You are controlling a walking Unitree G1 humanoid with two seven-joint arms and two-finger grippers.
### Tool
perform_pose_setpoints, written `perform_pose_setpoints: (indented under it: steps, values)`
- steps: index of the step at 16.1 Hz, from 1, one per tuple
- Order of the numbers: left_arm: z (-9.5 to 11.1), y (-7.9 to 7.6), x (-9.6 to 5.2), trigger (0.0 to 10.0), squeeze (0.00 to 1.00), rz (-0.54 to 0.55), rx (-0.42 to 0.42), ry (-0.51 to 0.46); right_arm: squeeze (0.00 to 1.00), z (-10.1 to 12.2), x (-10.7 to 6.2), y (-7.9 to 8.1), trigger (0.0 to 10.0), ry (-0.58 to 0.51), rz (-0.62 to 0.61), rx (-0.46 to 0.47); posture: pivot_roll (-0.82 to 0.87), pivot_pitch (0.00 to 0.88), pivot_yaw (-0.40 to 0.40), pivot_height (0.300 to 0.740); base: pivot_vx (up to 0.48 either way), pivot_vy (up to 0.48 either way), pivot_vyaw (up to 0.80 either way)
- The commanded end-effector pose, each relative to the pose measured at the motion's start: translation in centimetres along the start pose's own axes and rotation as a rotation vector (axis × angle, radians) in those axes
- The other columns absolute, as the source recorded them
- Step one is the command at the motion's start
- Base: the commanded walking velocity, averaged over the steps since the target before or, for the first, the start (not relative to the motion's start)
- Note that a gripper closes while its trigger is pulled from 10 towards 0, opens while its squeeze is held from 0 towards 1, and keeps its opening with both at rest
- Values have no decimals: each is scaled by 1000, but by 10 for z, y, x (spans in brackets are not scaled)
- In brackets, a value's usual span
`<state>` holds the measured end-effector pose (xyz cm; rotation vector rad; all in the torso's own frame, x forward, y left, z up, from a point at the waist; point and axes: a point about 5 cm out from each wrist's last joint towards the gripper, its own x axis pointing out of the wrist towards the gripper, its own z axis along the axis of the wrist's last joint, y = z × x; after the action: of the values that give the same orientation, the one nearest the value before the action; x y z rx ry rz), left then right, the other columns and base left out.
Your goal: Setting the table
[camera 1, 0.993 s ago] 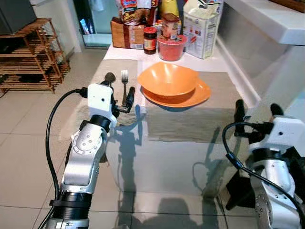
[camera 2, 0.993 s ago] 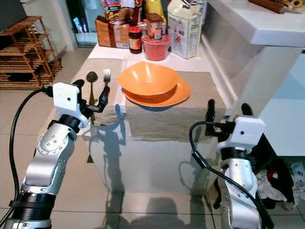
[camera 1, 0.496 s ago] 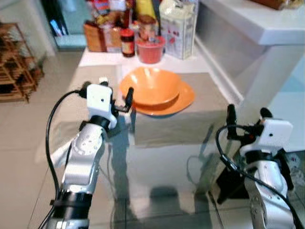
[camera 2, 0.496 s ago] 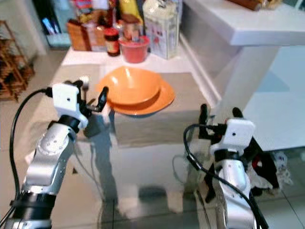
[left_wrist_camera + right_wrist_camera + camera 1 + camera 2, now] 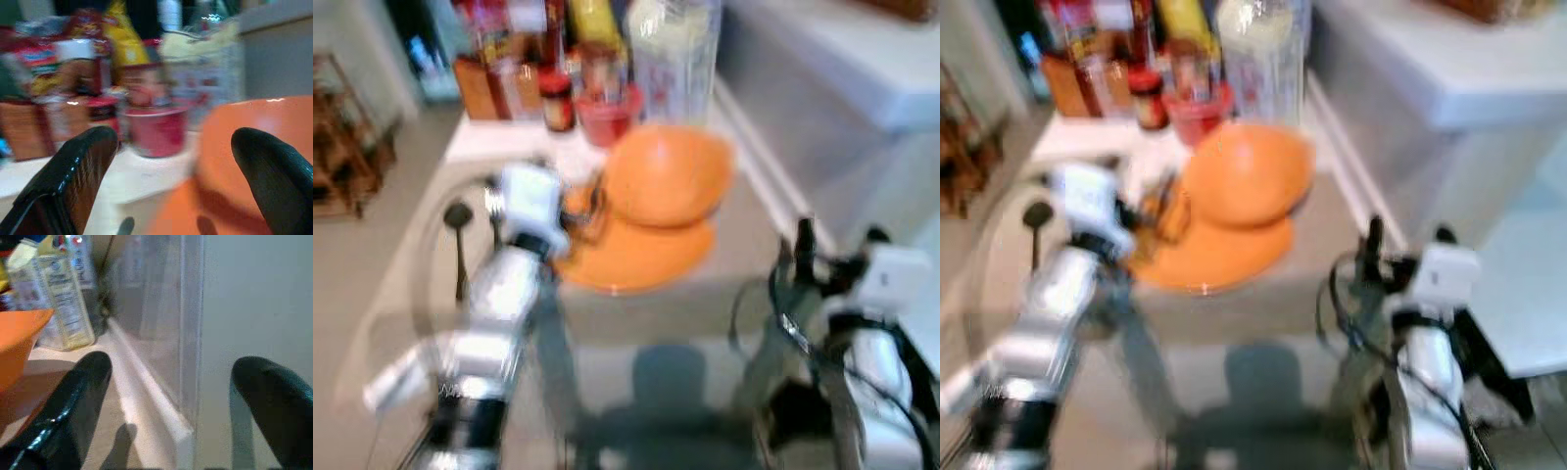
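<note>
While your head views blur, your left gripper (image 5: pixel 590 208) hovers wide-fingered at the orange bowl (image 5: pixel 668 176) tipped partly off its plate (image 5: pixel 631 257) mid-frame, and your right gripper (image 5: pixel 835 245) gapes empty at lower right.

No lettering is coming through legibly: print is showing on the carton (image 5: pixel 66 308) and packets (image 5: pixel 58 58) at the table's far edge (all blurred).
</note>
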<state>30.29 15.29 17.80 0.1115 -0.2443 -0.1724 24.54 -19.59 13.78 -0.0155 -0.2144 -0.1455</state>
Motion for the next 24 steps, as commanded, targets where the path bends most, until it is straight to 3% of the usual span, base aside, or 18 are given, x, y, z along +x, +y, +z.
perform_pose_setpoints:
  steps: [1,7,13,15,16,19,22,24]
  values:
    - [-2,-7,2,10000,0,-9,-12,15,0,0,-1,9,10000,9,57,1,31,0,19,740,0,0,0]
    - [-5,-6,1,10000,0,2,-2,53,0,-1,-3,12,10000,21,77,3,27,0,16,740,0,0,0]
    - [12,4,23,10000,0,8,-36,49,0,-4,-6,14,10000,30,88,3,28,0,18,740,0,0,0]
    - [12,9,29,10000,0,8,-58,104,0,-5,-7,16,10000,34,92,6,27,0,19,740,0,0,0]
    - [11,18,35,10000,0,35,-66,146,0,-6,-8,16,10000,37,95,8,29,0,17,740,0,0,0]
    - [14,33,43,10000,0,61,-30,149,0,-6,-9,17,10000,40,99,9,30,0,19,740,0,0,0]
    - [5,22,37,10000,0,48,-6,185,0,-6,-8,18,10000,35,97,10,29,0,22,740,0,0,0]
    - [3,30,39,10000,0,78,8,193,0,-6,-9,18,10000,38,98,9,29,0,21,740,0,0,0]
